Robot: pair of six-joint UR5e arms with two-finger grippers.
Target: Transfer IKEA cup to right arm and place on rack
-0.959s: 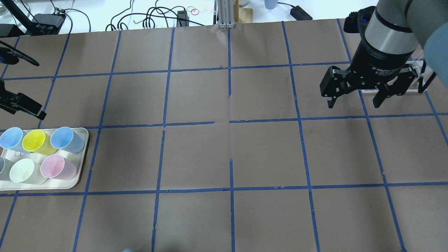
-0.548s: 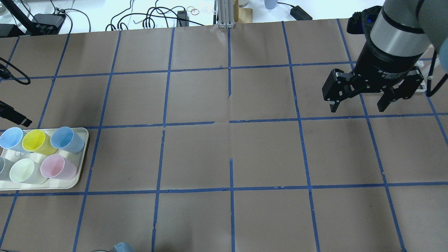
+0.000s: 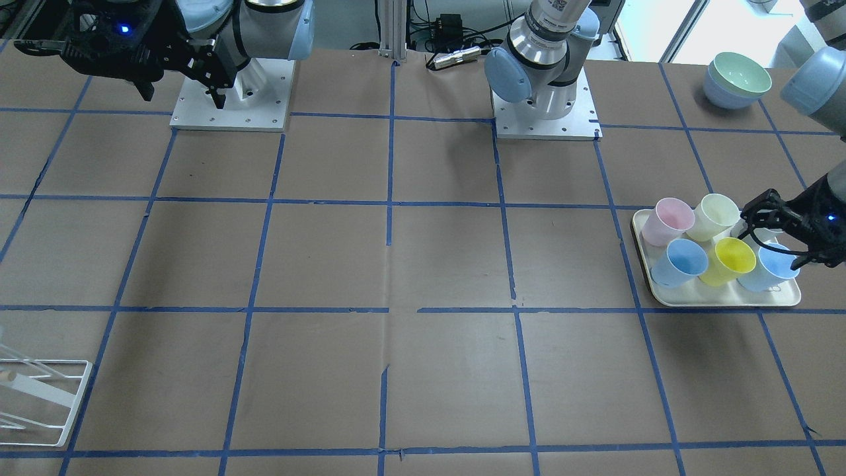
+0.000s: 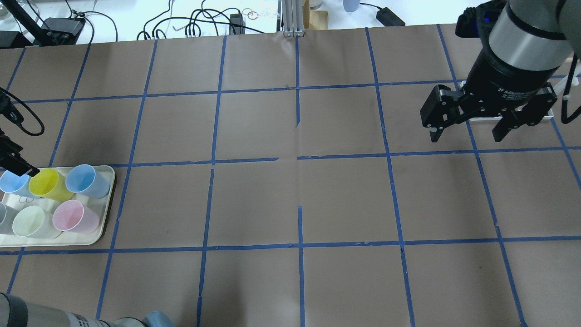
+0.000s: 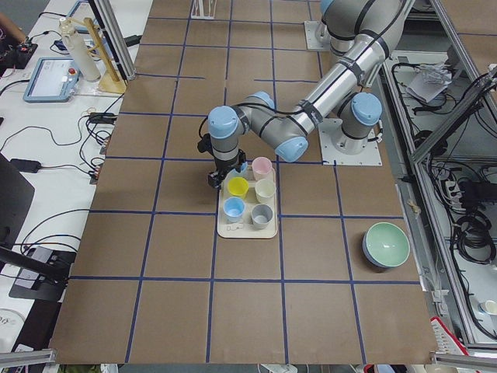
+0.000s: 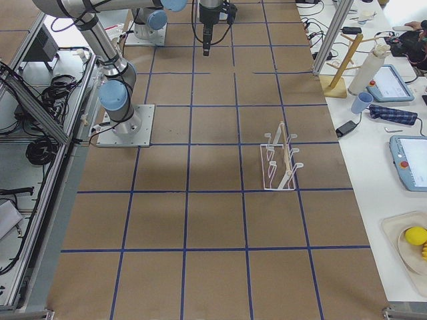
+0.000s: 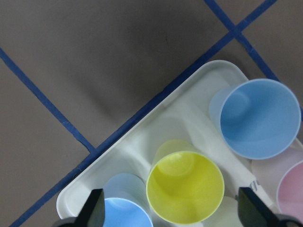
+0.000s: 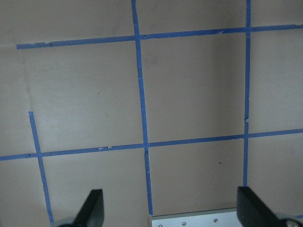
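The bright yellow IKEA cup [image 4: 45, 184] stands upright in the beige tray [image 4: 97, 236] at the table's left end, between two blue cups. It also shows in the front view [image 3: 730, 259] and the left wrist view [image 7: 184, 189]. My left gripper [image 3: 783, 230] is open and empty, hovering over the tray; in its wrist view the fingertips [image 7: 97, 210] straddle the yellow cup from above. My right gripper [image 4: 470, 129] is open and empty, high over the far right. The white wire rack [image 6: 280, 160] stands on the right side [image 3: 39, 390], mostly hidden behind the right gripper in the overhead view.
The tray also holds two blue cups [image 4: 86, 180], a pink cup [image 4: 72, 217], a pale cream cup [image 4: 29, 222] and a grey one at the edge. Stacked bowls [image 3: 737, 79] sit near the left arm's base. Cables lie along the far table edge.
My left gripper has moved down toward the tray, to above the yellow cup. My right gripper has drifted slightly right and away, still open.
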